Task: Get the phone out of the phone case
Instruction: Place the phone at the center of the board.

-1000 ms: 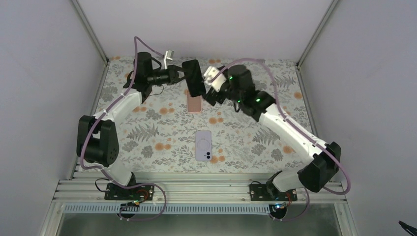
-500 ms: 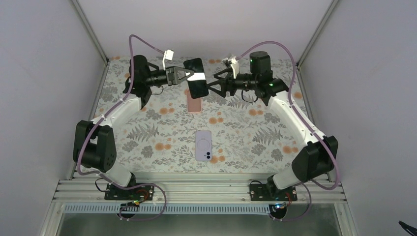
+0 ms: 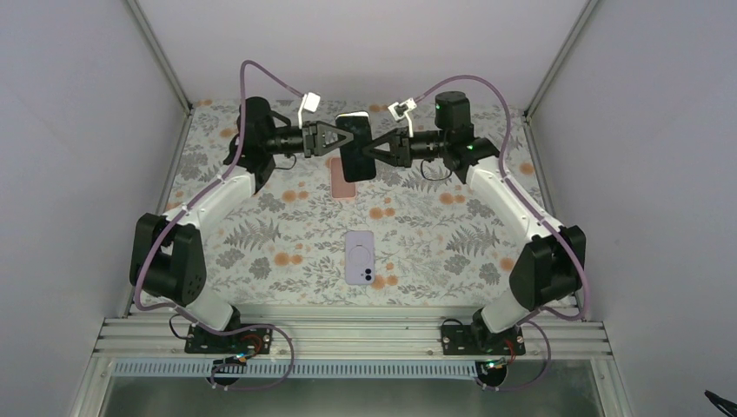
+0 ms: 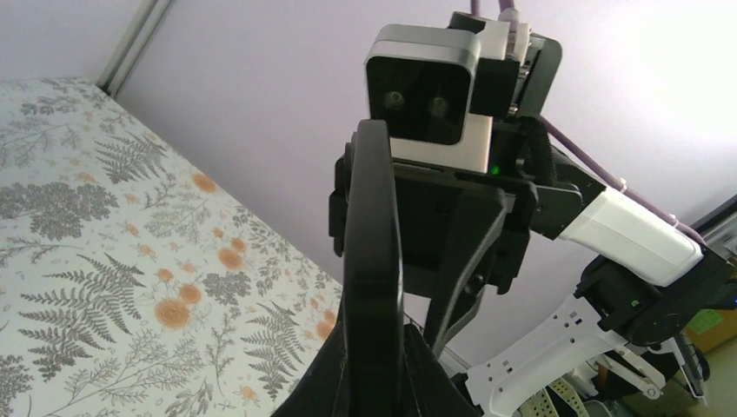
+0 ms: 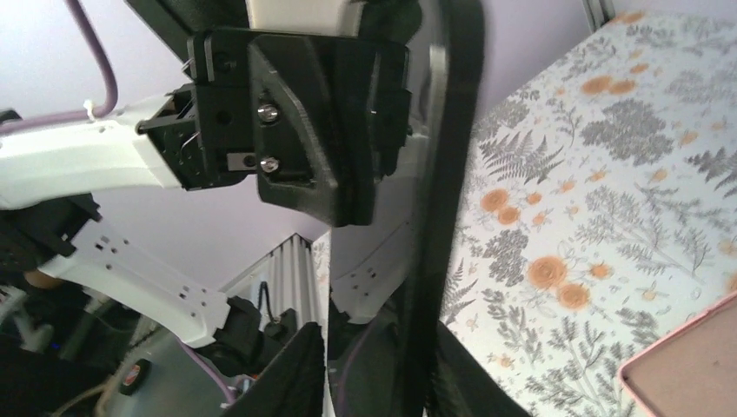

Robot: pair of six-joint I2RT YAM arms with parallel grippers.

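Pink case partly hidden under held phone (contact perhaps unclear), hand tips cropped

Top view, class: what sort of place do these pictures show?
Probably a robot test cell: plain walls on three sides, a metal rail bearing two arms, and a floral cloth over the table.

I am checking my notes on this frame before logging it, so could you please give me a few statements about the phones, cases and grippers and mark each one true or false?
1. The black phone is held in the air between the left gripper and the right gripper. True.
2. The lavender phone lies at the far wall. False: it lies on the floral tablecloth nearer the arm bases.
3. The pink case lies flat on the cloth under the held phone. True.
4. The right gripper hangs away from the black phone. False: it meets the phone's right edge.
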